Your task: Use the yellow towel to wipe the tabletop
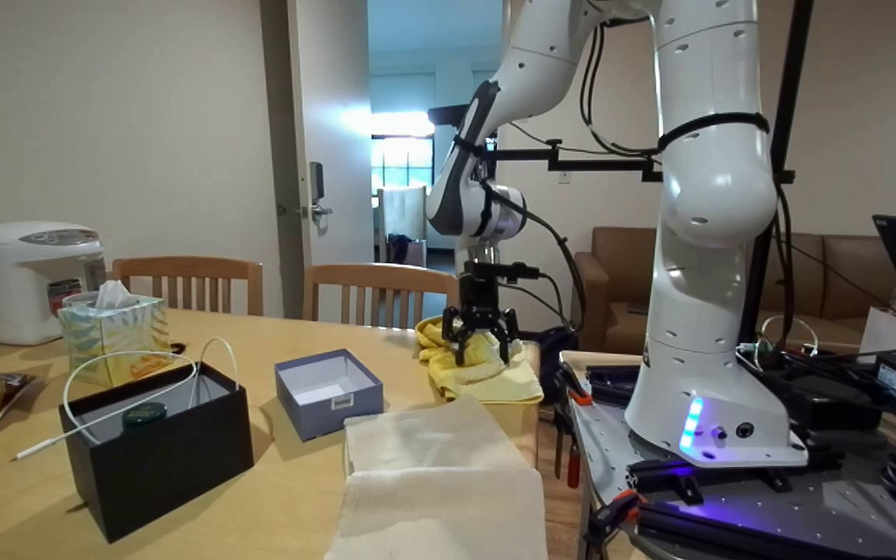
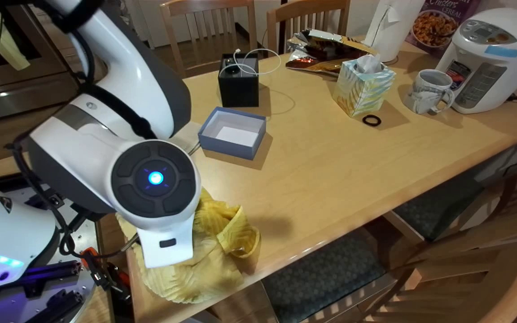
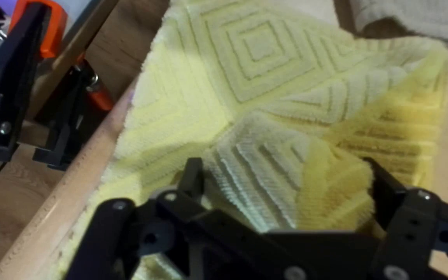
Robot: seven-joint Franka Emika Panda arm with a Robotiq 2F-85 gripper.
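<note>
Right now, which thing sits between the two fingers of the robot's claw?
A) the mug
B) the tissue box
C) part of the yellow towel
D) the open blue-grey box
C: in the wrist view, the yellow towel spreads out beneath the gripper, with a bunched fold of it between the open fingers.

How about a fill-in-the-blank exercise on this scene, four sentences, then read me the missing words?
In the wrist view, the open hand has its fingers to either side of a fold in the ____ towel.
In an exterior view, a mug stands ____ the tissue box and the white water dispenser.
The tape on the white water dispenser is ____.
The ring near the tissue box on the tabletop is ____.
Missing words: yellow; between; blue; black.
</note>
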